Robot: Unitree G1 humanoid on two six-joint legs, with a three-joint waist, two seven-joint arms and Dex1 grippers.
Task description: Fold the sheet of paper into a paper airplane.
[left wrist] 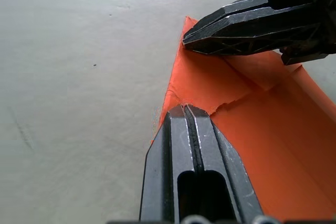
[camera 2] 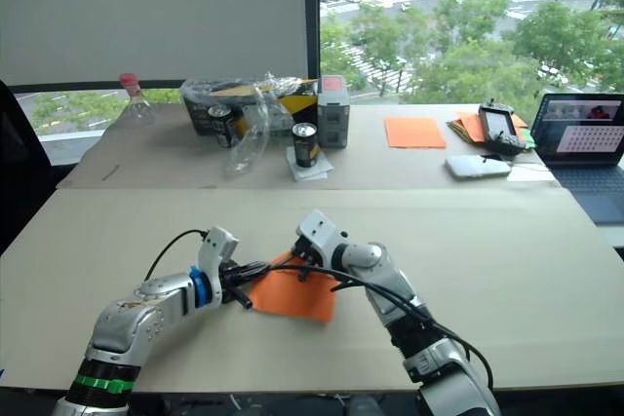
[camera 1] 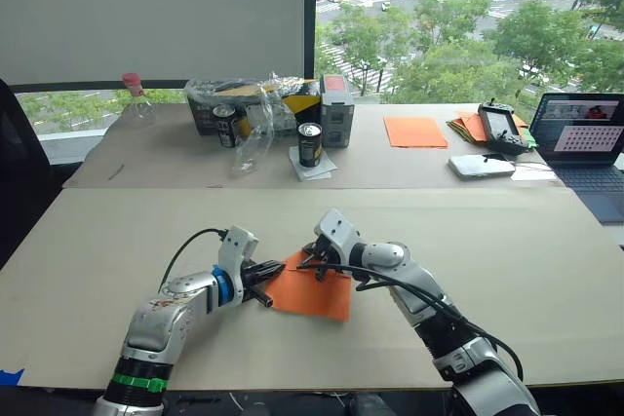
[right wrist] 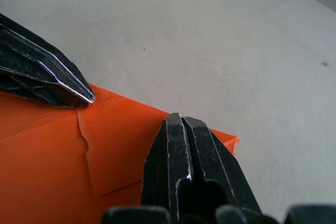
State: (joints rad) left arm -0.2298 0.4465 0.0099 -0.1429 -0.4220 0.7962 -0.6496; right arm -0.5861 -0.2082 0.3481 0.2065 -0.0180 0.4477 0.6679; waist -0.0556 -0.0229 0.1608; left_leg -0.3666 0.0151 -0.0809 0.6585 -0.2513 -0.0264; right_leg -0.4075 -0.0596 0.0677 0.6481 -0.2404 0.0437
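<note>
The sheet of paper [camera 1: 314, 291] is bright orange and lies flat on the near table, with a folded flap and a ragged crease edge [left wrist: 231, 103]. My left gripper [camera 1: 270, 283] is shut, its tips resting on the sheet's left edge [left wrist: 185, 109]. My right gripper [camera 1: 314, 266] is also shut, its tips pressing the sheet's far corner [right wrist: 178, 119]. The two tips sit a short way apart on the same flap. The paper airplane is not made yet.
On the far table stand two cans [camera 1: 309, 143], a plastic bottle [camera 1: 136, 104], a box [camera 1: 336, 109] and crumpled plastic. A flat orange sheet [camera 1: 414, 131], a stack of orange sheets [camera 1: 466, 127], a controller [camera 1: 502, 128] and a laptop [camera 1: 585, 138] lie at the right.
</note>
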